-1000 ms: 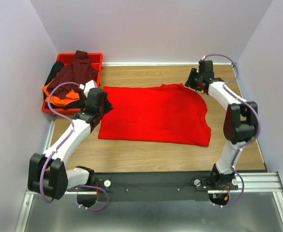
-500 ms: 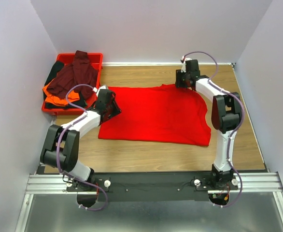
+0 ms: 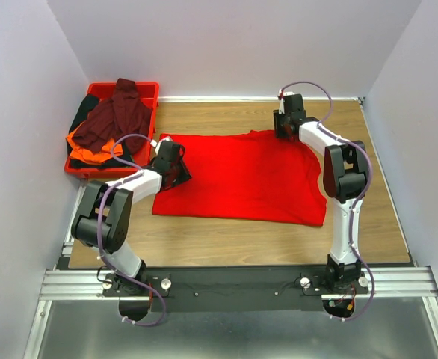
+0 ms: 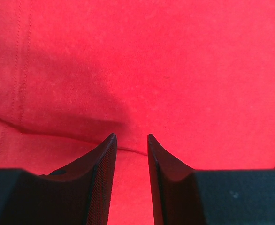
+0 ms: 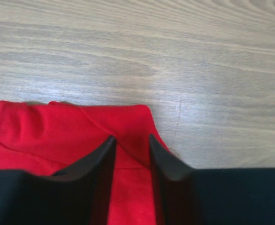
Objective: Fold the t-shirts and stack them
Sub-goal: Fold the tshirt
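Near the tabletop's (image 3: pixel 226 239) left and far edges, lower your left end effector (image 4: pixel 130 136) and right end effector (image 5: pixel 130 137), both narrowly open and empty, into the bright red t-shirt (image 3: pixel 241 176) before pinching.

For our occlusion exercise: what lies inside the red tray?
A dark maroon shirt lies on top, over an orange shirt and a black shirt. The floor of the tray and anything beneath them are covered.
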Available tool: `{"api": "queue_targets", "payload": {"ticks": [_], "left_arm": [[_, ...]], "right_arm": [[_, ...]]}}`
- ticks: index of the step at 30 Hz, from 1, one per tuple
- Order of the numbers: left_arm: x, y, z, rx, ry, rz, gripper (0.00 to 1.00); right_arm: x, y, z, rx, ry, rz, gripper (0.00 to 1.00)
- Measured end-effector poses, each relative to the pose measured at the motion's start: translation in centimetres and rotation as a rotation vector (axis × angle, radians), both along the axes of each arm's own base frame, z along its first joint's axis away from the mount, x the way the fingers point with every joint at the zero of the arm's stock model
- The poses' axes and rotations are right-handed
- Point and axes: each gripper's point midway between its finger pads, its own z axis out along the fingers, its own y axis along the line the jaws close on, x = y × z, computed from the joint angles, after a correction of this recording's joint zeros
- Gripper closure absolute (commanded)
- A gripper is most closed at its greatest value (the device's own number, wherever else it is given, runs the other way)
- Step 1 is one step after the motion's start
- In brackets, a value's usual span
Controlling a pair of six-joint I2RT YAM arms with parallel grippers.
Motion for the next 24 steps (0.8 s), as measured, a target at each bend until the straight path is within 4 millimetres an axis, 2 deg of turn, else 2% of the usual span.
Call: {"api": "queue_targets", "payload": {"ticks": [1,7,11,24], "left_arm": [[-0.1,-0.1,-0.3,0.001,0.008,0.0,0.6],[-0.3,-0.1,-1.2,0.003,0.032,0.004,0.61],[-0.3,-0.1,-1.2,0.002,0.033,0.008,0.61],[-0.3,0.0,-1.3,0.002,0.035,0.017,0.61]], "right_arm": [[0.1,-0.1,0.1,-0.005,-0.004,-0.007,0.72],[0.3,-0.5,0.3,-0.014,-0.011,-0.028,0.96],[0.3,-0.6,0.3,-0.011,-0.011,-0.043,1.0],[0.0,-2.7,0.7,0.012,-0.022,-0.218,1.0]]}}
